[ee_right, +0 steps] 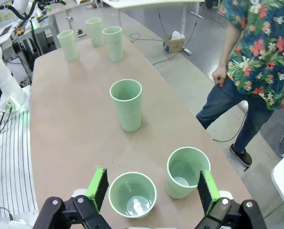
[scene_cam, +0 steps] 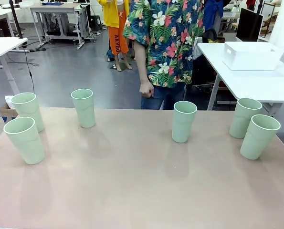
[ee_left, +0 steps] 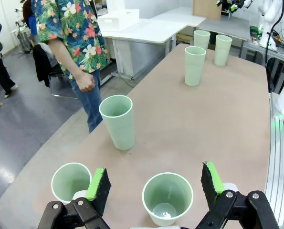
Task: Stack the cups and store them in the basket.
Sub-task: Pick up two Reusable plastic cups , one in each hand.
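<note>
Near-left cup: upright on counter; left gripper apart over it; descend centred, pinch one wall
Middle cups: upright, well apart
Right pair: right gripper apart above
Basket: far white table, right

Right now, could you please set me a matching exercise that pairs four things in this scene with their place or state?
Things:
1. basket
2. left gripper
3. person's hand
4. middle cup

Places or states:
A. curled closed, beyond the far table edge
B. upright, standing alone on the brown table
C. on a separate white table, far right
D. open, with a cup seen between its fingers

Pairs: 1-C; 2-D; 3-A; 4-B
</note>
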Motion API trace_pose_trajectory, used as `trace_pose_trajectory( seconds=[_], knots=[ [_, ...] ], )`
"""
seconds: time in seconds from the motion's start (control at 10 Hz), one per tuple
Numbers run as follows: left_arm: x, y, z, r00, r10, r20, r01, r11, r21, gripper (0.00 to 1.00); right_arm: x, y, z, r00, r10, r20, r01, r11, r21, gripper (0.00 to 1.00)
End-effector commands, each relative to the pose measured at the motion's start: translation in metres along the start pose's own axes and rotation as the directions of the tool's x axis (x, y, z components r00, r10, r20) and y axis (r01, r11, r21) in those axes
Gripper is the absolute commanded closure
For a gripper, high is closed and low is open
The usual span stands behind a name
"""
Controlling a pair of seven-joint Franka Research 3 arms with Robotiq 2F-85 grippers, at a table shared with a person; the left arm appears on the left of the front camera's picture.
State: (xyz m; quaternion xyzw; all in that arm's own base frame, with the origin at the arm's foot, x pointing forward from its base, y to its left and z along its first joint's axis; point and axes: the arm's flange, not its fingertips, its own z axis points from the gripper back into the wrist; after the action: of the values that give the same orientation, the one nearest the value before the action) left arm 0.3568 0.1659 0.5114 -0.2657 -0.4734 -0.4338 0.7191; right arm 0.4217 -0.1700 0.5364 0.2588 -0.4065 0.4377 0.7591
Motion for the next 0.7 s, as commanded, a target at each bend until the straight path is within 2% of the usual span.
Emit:
trace_pose_trajectory(
  seconds=[0.0, 0.6],
  knots=[
    [0.0004, 0.0000, 0.0009, 1.000, -0.013, 0.013, 0.013, 1.000, -0.006, 0.00, -0.0005, 0.0022, -0.0020, 1.000, 0.012, 0.025, -0.012, 1.000, -0.002, 0.00],
    [0.0004, 0.0000, 0.0009, 1.000, -0.013, 0.013, 0.013, 1.000, -0.006, 0.00, -0.0005, 0.0022, -0.0020, 1.000, 0.012, 0.025, -0.012, 1.000, -0.002, 0.00]
  ],
)
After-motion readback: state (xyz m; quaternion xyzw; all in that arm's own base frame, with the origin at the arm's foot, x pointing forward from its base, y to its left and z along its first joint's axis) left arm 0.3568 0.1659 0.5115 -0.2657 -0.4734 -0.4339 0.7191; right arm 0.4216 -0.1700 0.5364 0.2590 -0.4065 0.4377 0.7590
